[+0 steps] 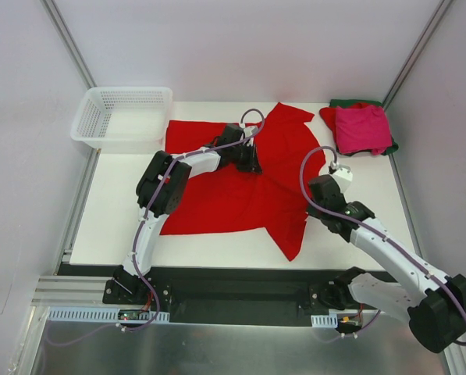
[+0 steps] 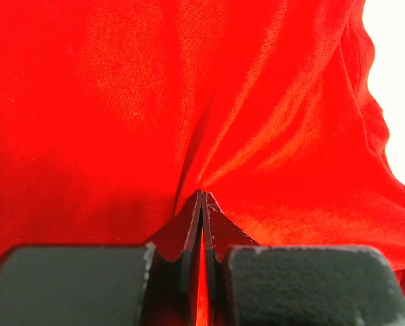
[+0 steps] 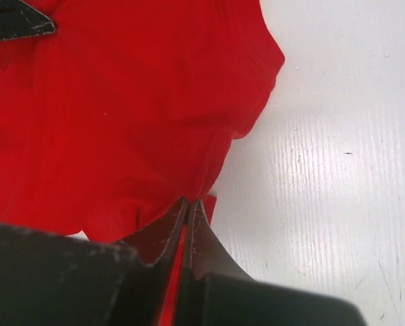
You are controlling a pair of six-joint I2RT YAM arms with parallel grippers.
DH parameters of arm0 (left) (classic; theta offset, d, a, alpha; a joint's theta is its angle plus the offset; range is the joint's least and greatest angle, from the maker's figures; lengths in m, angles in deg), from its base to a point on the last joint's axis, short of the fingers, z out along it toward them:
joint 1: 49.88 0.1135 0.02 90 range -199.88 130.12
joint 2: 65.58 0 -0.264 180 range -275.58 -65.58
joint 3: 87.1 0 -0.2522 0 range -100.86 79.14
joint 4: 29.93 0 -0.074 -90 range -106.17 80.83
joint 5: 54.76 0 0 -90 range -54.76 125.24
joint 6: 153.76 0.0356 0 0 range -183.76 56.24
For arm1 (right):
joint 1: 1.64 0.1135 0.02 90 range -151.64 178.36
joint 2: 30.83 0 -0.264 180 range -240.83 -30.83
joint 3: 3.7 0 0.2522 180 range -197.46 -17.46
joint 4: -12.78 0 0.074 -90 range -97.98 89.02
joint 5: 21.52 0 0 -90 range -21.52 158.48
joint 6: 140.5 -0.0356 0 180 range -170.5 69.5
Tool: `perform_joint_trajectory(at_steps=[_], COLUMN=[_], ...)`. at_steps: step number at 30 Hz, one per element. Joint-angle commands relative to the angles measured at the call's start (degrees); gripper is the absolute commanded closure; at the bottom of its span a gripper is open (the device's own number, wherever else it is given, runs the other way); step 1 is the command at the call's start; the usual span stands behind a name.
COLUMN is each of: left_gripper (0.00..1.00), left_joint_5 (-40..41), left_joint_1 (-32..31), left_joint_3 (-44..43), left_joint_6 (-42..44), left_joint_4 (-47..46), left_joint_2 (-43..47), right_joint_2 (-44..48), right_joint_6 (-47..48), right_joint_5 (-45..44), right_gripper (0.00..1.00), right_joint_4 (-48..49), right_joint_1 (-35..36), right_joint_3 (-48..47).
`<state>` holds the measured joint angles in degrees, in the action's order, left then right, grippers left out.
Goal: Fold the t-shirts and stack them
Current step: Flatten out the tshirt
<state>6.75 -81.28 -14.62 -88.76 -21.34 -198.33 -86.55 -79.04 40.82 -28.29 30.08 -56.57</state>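
Observation:
A bright red t-shirt point(image 1: 233, 199) lies spread over the middle of the white table point(image 1: 115, 219). My left gripper point(image 1: 254, 166) is shut on a pinch of its cloth near the shirt's middle; in the left wrist view the red cloth point(image 2: 188, 102) fills the frame and folds run into the closed tips point(image 2: 202, 197). My right gripper point(image 1: 311, 205) is shut on the shirt's right edge point(image 3: 155, 122), with its tips point(image 3: 190, 204) raised above the table. At the back right lies a stack: a magenta-pink t-shirt point(image 1: 363, 129) on top, a red one point(image 1: 327, 117) and a dark green one point(image 1: 389, 147) showing beneath.
A white mesh basket point(image 1: 123, 117) stands at the back left corner of the table, next to the red shirt's hem. Metal frame posts point(image 1: 69, 43) rise behind both back corners. The left gripper's tip point(image 3: 12, 20) shows in the right wrist view.

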Motion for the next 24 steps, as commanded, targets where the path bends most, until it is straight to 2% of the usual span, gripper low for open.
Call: perform_joint_trajectory(at_steps=[1, 12, 13, 14, 16, 19, 24], left_gripper=[1.00, 1.00, 1.00, 1.00, 1.00, 1.00, 1.00], left_joint_5=[1.95, 1.95, 2.03, 2.12, 2.21, 2.21, 2.30], left_joint_1=[0.99, 0.99, 0.99, 0.90, 0.90, 0.99, 1.16], left_joint_3=[1.65, 1.82, 1.82, 1.82, 1.91, 1.91, 1.47], left_joint_6=[0.82, 0.82, 0.82, 0.82, 0.91, 0.91, 0.56], left_joint_4=[3.15, 3.15, 3.15, 3.15, 3.24, 3.24, 3.32], left_joint_2=[1.88, 1.97, 1.97, 1.97, 2.05, 2.14, 1.88], right_joint_2=[-4.46, -11.85, -12.47, -13.09, -12.83, -9.94, -3.18], right_joint_6=[4.97, 7.35, 7.44, 7.18, 6.48, 4.38, -0.02], right_joint_5=[2.86, 1.65, 0.77, 0.24, -0.46, -0.20, 1.46], right_gripper=[0.99, 0.97, 0.88, 0.67, 0.56, 0.52, 0.51], right_joint_4=[2.33, 7.27, 6.40, 5.78, 4.81, 3.24, 0.95], right_joint_1=[-0.26, -0.17, -0.26, -0.17, -0.26, -0.26, -0.26], right_joint_3=[-3.33, -6.67, -7.20, -7.73, -7.91, -5.90, 0.95])
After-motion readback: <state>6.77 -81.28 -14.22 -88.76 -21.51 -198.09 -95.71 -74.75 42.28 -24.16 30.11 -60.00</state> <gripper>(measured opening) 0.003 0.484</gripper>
